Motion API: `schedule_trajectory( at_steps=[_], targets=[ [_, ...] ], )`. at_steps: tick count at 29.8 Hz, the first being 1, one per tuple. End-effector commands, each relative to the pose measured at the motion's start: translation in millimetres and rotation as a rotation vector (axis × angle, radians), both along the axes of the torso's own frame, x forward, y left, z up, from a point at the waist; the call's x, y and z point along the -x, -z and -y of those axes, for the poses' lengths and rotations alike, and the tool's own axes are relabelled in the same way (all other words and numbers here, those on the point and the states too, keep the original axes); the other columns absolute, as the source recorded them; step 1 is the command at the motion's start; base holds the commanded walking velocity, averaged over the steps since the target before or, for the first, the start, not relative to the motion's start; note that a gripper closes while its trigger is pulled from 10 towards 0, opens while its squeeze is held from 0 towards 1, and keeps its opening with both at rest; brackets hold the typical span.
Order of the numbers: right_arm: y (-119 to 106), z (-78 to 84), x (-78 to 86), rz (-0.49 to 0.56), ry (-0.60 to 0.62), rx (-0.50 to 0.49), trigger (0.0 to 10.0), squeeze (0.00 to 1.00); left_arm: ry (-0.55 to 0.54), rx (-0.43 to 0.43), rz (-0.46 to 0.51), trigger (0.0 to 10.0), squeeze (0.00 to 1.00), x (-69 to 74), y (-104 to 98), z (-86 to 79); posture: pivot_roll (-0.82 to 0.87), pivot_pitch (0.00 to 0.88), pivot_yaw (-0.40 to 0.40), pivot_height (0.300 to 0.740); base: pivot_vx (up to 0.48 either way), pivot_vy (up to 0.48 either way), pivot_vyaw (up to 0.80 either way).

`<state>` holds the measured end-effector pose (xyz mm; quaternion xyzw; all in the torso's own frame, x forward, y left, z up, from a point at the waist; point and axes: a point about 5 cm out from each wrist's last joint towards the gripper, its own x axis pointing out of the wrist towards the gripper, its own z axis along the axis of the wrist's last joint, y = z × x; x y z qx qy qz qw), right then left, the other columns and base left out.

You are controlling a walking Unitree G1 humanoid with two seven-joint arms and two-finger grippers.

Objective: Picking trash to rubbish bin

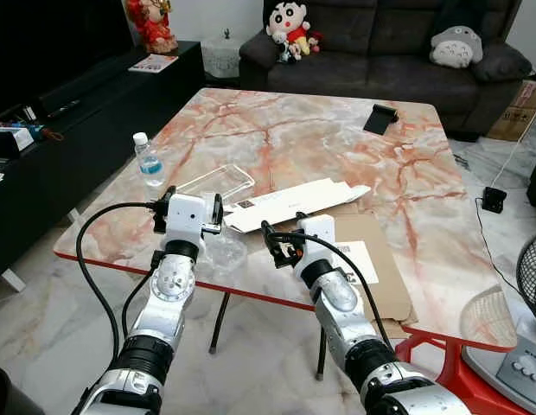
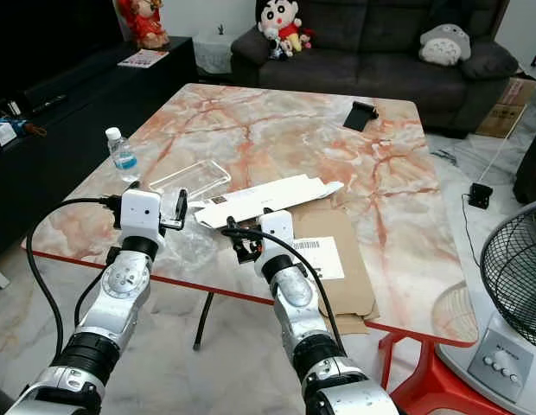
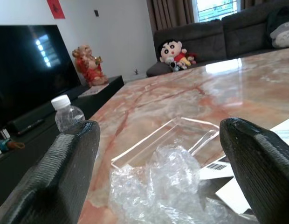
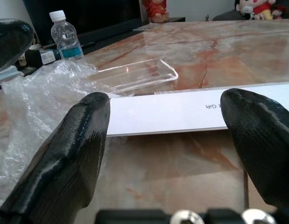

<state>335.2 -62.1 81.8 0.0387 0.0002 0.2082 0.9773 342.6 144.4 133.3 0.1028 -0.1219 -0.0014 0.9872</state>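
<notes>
- Two tools are held at the near edge of the worktop (image 1: pixel 277 130), low in the frame: the left tool (image 3: pixel 158 154) is spread wide with nothing between its fingers, and the right tool (image 4: pixel 165 126) is likewise wide open and empty.
- The reaching step is judged to be in hand; nothing is gripped yet, and the bin itself cannot be placed from these pictures.
- Crumpled clear plastic wrap (image 3: pixel 168 186) lies just ahead of the left tool, close to the near edge, at lower centre of the left wrist view; a clear plastic tray (image 1: pixel 216 183) sits just behind it.
- A long white flattened box (image 1: pixel 290 203) lies across the right tool's line, with brown cardboard (image 1: pixel 380 259) beneath and to its right.
- The next move is judged to call for the left tool being eased forward and closed on the wrap.
- A water bottle (image 1: pixel 149 161) stands near the left edge and could be knocked by a wide swing.
- Open marble is left toward the far side, where only a small dark object (image 1: pixel 379 118) rests.
</notes>
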Motion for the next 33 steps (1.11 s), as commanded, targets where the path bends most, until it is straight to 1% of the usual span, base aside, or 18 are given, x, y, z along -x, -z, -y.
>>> schedule_trajectory(
  at_steps=[1,2,3,4,5,7,8,11,17,19,21,23,24,29,33],
  targets=[
    [-2,-1.6,0.3,0.013,0.001,-0.01,10.0,0.0,-0.019,0.027,-0.03,10.0,1.0,-2.9,2,-6.2,0.02,0.0,0.028,0.74,0.0,0.0,0.0],
    [-2,-1.9,0.5,0.012,0.0,-0.011,10.0,0.0,-0.028,0.039,-0.041,10.0,1.0,-3.2,3,-8.0,0.02,0.0,0.028,0.74,0.0,0.0,0.0],
    [-1,-2.7,1.0,0.01,-0.003,-0.011,10.0,0.0,-0.051,0.053,-0.078,10.0,1.0,-3.4,9,-11.8,0.02,0.0,0.03,0.74,0.0,0.0,0.0],
    [-1,-2.7,1.0,0.01,-0.003,-0.011,10.0,0.0,-0.051,0.053,-0.078,10.0,1.0,-3.4,9,-11.8,0.02,0.0,0.03,0.74,0.0,0.0,0.0],
    [-1,-3.2,1.3,0.009,-0.005,-0.011,10.0,0.0,-0.059,0.067,-0.113,10.0,1.0,-3.0,14,-12.7,0.02,0.0,0.03,0.74,0.0,0.0,0.0],
    [-1,-3.5,1.5,0.009,-0.006,-0.011,10.0,0.0,-0.067,0.067,-0.173,10.0,1.0,-2.3,23,-12.1,0.02,0.0,0.035,0.74,0.0,0.0,0.0],
    [-1,-3.8,1.7,0.009,-0.007,-0.011,10.0,0.0,-0.055,0.074,-0.205,10.0,0.0,-0.3,30,-10.1,0.02,0.0,0.035,0.74,0.0,0.0,0.0],
    [0,-4.1,2.1,0.008,-0.006,-0.012,10.0,0.0,-0.057,0.093,-0.205,10.0,0.0,2.2,33,-8.9,0.02,0.0,0.037,0.74,0.0,0.0,0.0],
    [0,-5.0,3.0,0.009,-0.009,-0.012,10.0,0.0,-0.046,0.133,-0.255,10.0,0.0,1.6,41,-3.9,0.02,0.0,0.039,0.74,0.0,0.0,0.0],
    [0,-5.0,3.1,0.009,-0.009,-0.012,10.0,0.0,-0.041,0.135,-0.246,10.0,0.0,0.8,39,-2.9,0.02,0.0,0.038,0.74,0.0,0.0,0.0],
    [1,-4.1,2.7,0.008,-0.006,-0.012,10.0,0.0,-0.015,0.152,-0.198,10.0,0.0,-2.5,29,0.9,0.02,0.0,0.036,0.74,0.0,0.0,0.0],
    [0,-3.7,2.6,0.009,-0.004,-0.012,10.0,0.0,0.001,0.146,-0.18,10.0,0.0,-4.4,25,3.3,0.03,0.0,0.036,0.74,0.0,0.0,0.0],
    [0,-3.5,2.5,0.009,-0.002,-0.012,10.0,0.0,0.013,0.143,-0.158,10.0,0.0,-7.6,18,5.3,0.03,0.0,0.037,0.74,0.0,0.0,0.0],
    [2,-3.1,3.5,0.004,0.007,-0.015,10.0,0.0,0.012,0.141,-0.155,10.0,0.0,-13.2,14,5.5,0.02,0.0,0.043,0.74,0.0,0.0,0.0],
    [3,-1.2,3.9,0.004,0.011,-0.013,10.0,0.0,-0.017,0.123,-0.165,10.0,0.0,-17.8,13,0.7,0.02,0.0,0.044,0.74,0.0,0.0,0.0]
  ],
)
